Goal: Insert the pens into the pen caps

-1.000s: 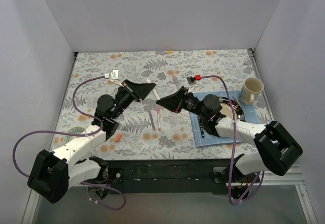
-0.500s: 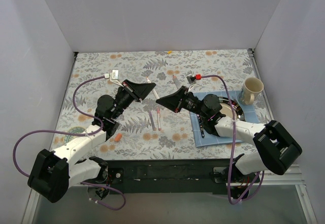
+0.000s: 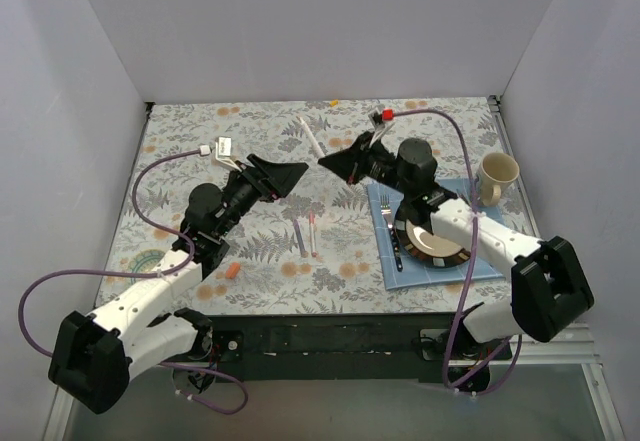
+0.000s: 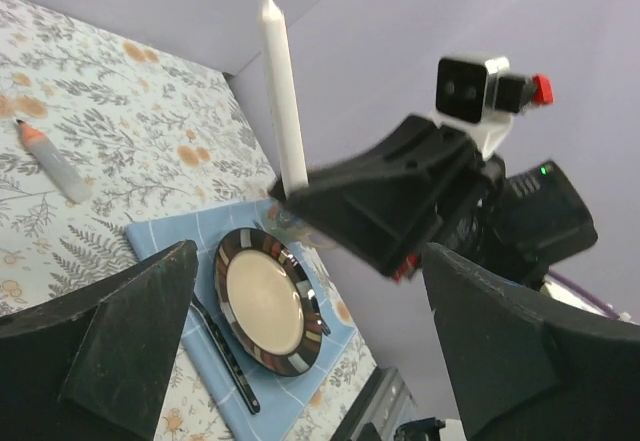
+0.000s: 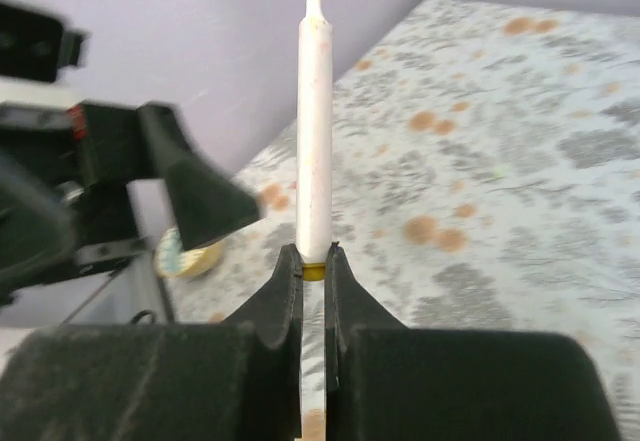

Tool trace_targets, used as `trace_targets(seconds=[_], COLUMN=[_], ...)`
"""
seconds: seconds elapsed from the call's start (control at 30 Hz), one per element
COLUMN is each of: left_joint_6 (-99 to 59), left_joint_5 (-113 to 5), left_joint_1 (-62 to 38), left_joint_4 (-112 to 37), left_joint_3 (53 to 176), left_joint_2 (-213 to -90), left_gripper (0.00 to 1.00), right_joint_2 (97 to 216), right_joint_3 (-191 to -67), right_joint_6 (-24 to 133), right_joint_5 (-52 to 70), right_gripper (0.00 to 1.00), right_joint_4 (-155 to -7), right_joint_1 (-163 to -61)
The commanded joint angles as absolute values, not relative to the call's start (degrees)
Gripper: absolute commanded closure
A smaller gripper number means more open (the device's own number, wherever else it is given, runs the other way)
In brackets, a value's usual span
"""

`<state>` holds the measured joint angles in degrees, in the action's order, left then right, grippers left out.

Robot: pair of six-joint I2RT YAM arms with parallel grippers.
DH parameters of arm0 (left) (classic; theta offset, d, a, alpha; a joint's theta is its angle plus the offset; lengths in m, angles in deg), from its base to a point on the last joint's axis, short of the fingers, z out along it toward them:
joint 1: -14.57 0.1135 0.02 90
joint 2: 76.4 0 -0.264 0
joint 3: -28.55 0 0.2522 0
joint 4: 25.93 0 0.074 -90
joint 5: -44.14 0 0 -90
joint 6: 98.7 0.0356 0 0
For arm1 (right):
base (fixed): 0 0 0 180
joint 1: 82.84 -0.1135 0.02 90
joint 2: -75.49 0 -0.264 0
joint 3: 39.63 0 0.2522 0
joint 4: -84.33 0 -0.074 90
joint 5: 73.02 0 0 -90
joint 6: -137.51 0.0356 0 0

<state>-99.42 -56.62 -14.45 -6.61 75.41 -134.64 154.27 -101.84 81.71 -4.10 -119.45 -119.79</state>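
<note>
Jaws of right gripper (image 5: 313,261) pinch whitish pen (image 5: 314,121); mug (image 3: 495,176) near plate (image 3: 440,258).

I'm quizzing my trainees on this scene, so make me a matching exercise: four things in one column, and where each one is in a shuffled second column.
1. white pen
2. plate
3. mug
4. orange cap

A. on the blue mat
B. on the table beside the left arm
C. clamped in the right tool
D. at the mat's far right corner

Pairs: 1-C, 2-A, 3-D, 4-B.
</note>
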Motion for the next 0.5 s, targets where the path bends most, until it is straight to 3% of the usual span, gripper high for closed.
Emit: trace_targets(seconds=[0.0, 0.17, 0.47], left_joint_6=[-93.09, -85.71, -77.09], left_joint_5=[-50.45, -46.56, -38.13], left_joint_1=[-14.44, -14.52, -14.44], left_joint_4=[-19.11, -31.33, -39.43], left_joint_3=[80.45, 83.35, 80.46], left_joint_2=[-129.41, -122.91, -112.54], left_gripper=[0.03, 0.02, 0.02], right_joint_2=[159.85, 175.93, 200.8], right_joint_3=[-116.9, -135.54, -163.5], right_joint_6=[62.77, 50.7, 31.45], right_joint_5=[-1.22, 4.57, 26.37], right_gripper=[0.99, 0.99, 0.99], right_joint_4=[-99.43, -79.91, -72.68], right_joint_1=[-114.32, -110.45, -109.65])
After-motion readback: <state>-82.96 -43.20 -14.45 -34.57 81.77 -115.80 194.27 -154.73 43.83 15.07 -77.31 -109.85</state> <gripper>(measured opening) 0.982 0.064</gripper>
